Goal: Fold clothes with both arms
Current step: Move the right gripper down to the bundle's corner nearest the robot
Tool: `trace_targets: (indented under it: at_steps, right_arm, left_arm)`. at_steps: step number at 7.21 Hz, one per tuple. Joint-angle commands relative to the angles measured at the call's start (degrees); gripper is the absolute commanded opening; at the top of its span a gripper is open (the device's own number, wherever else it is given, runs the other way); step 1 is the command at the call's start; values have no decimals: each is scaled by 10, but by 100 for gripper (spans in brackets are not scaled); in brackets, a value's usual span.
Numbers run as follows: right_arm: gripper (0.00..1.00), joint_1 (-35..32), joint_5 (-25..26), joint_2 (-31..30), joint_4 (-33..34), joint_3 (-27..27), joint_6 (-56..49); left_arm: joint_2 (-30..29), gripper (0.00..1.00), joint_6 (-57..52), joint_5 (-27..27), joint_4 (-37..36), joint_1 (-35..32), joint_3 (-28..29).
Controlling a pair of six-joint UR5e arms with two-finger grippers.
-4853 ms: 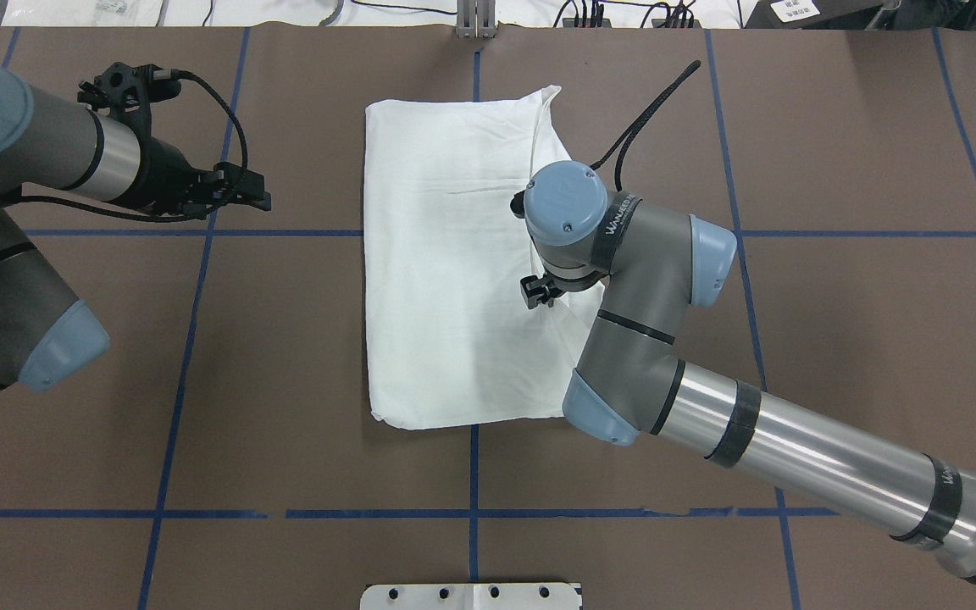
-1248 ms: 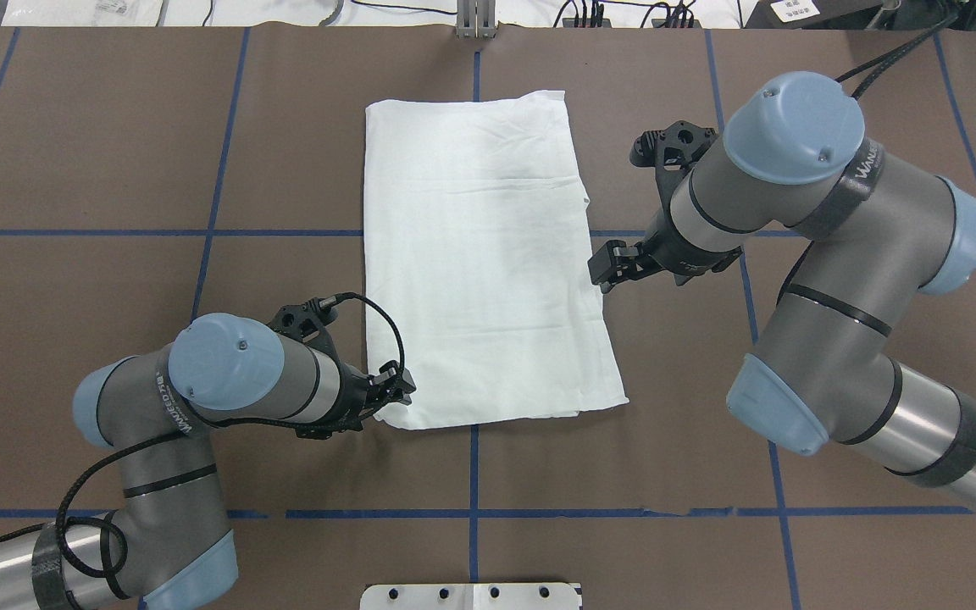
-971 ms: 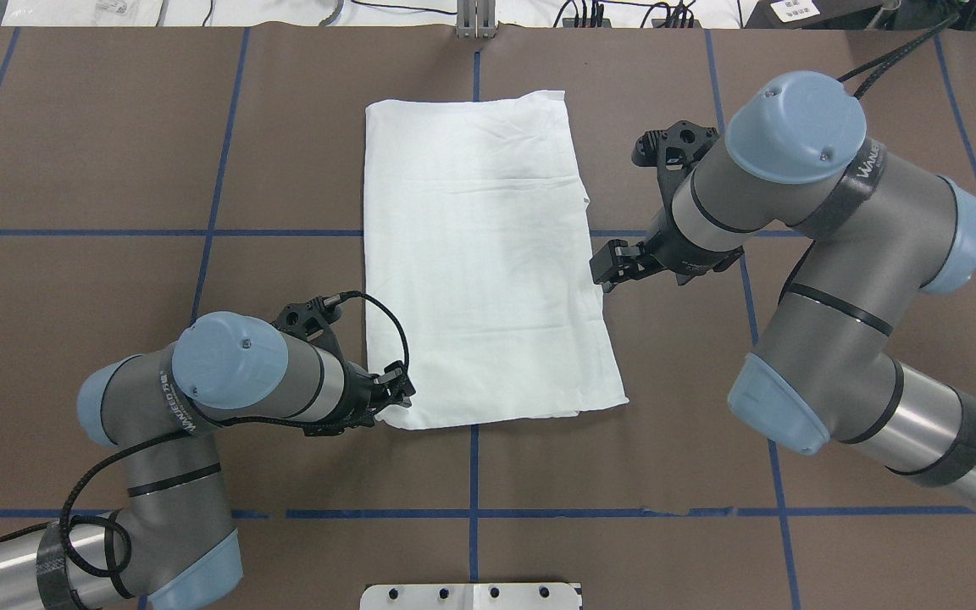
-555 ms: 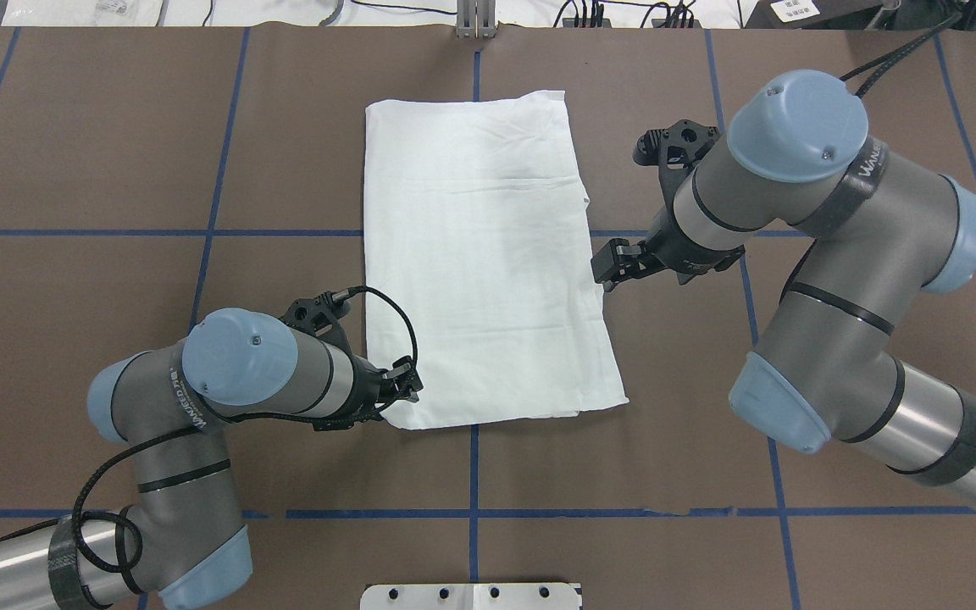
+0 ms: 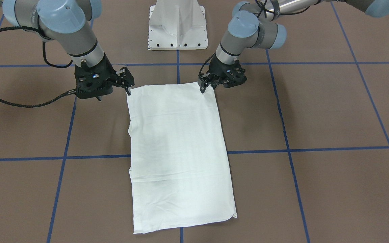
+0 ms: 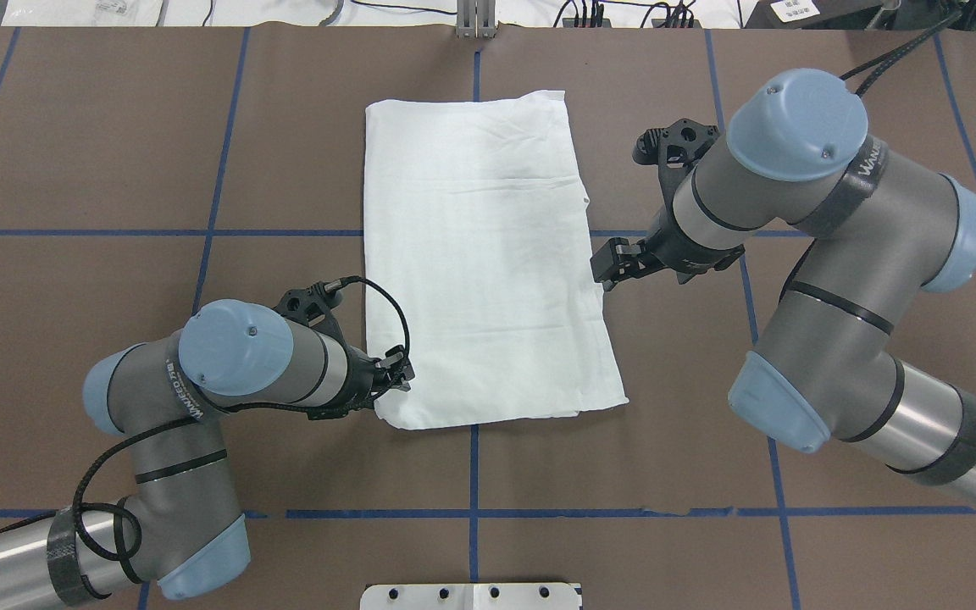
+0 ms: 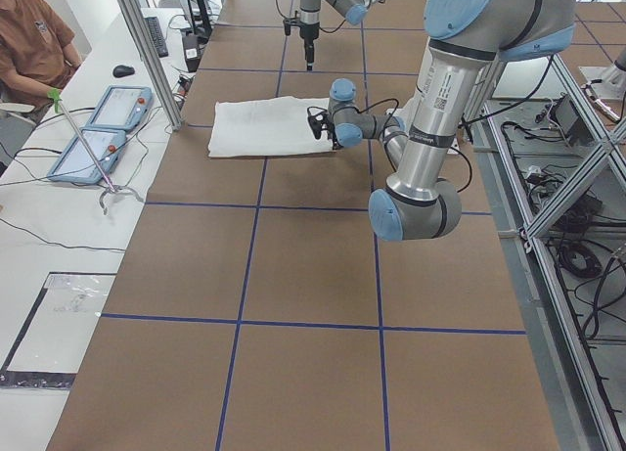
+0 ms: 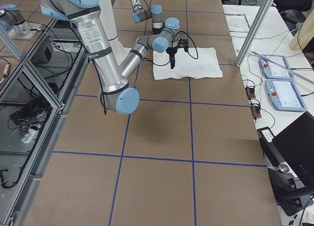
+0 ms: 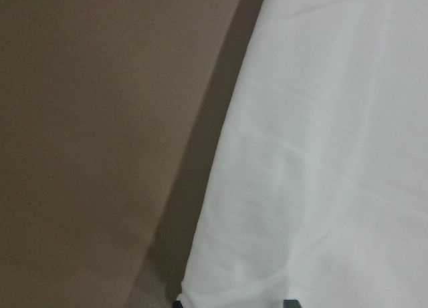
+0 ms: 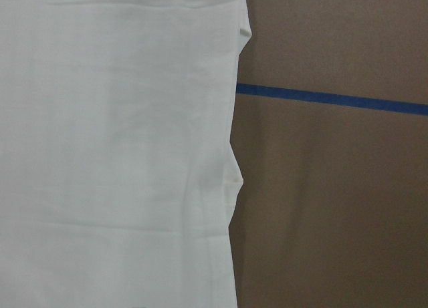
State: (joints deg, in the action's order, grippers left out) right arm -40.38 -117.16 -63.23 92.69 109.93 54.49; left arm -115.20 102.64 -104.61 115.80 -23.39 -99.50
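The clothes, one white shirt (image 6: 488,254) folded into a long rectangle, lie flat in the middle of the brown table (image 6: 835,440). My left gripper (image 6: 405,379) sits low at the shirt's near-left corner, which is the top-right corner in the front-facing view (image 5: 204,86). The left wrist view shows the shirt's edge (image 9: 321,154) with two dark fingertips apart at the bottom, so this gripper is open. My right gripper (image 6: 605,269) hangs open above the shirt's right edge (image 10: 114,154), clear of the cloth and holding nothing (image 5: 127,86).
A white metal pedestal (image 5: 177,27) stands at the robot's side of the table. Blue tape lines (image 6: 475,474) cross the brown surface. In the exterior left view a person (image 7: 34,50) sits beside two tablets (image 7: 98,128) on a side desk.
The left arm swung in from the far left to the shirt's near-left corner, then crept slightly farther along that edge. The right arm lifted off the shirt and now holds still by its right edge.
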Motion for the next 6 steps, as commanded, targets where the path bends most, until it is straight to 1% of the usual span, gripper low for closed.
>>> trace_targets:
  at_steps: [1,4,5,6]
  right_arm:
    - [100,0,0,0,0,0,0]
    - [100,0,0,0,0,-1,0]
    - [100,0,0,0,0,-1,0]
    - [100,0,0,0,0,-1,0]
  left_arm:
    - [1,55,-1,-1,0,0,1]
    - [2,55,0,-2,-1,1,0]
    - [2,47,1,-2,-1,1,0]
    - [2,47,1,-2,-1,2,-2]
